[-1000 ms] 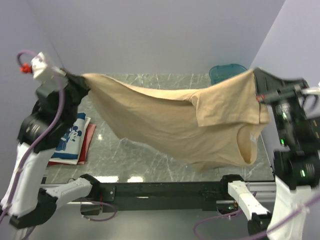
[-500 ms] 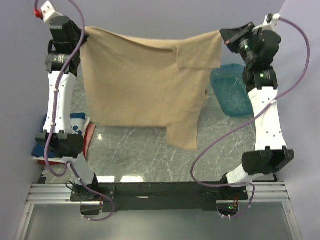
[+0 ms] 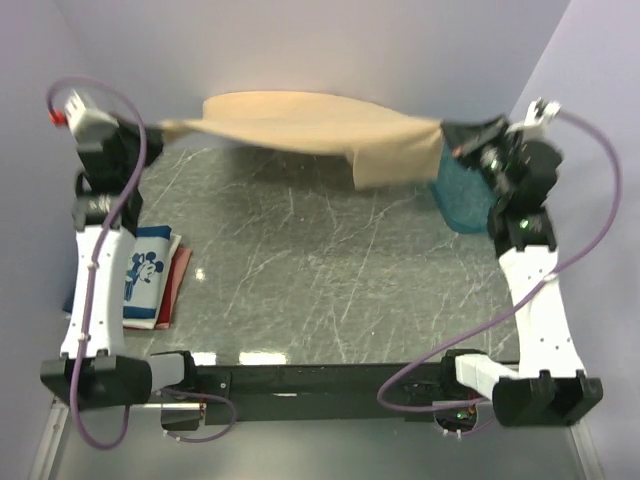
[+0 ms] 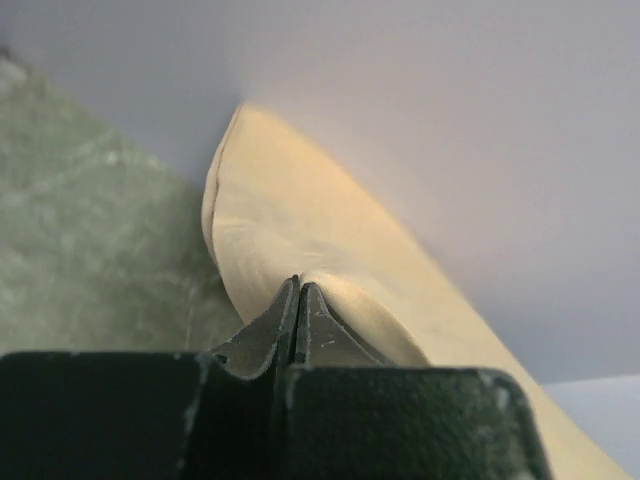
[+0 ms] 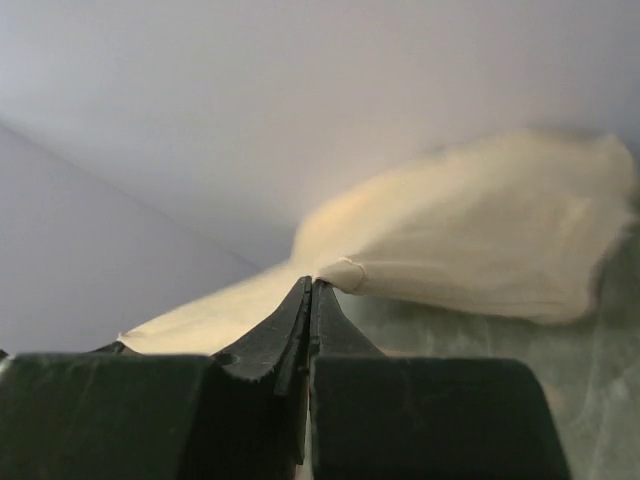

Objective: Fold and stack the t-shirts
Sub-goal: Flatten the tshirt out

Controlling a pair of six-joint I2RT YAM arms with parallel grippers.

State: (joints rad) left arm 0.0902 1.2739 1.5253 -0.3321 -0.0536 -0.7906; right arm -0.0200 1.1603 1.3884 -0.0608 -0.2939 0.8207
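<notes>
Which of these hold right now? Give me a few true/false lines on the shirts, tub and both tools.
1. The tan shirt is stretched between the two arms over the far side of the table. True.
2. The left tool is open and holds nothing. False: it is shut on an edge of the tan shirt.
3. The right tool is shut on the tan shirt. True.
4. The mouse-print shirt lies in the teal tub. False: it lies folded at the table's left edge, on a red shirt; the tub stands at the far right.
</notes>
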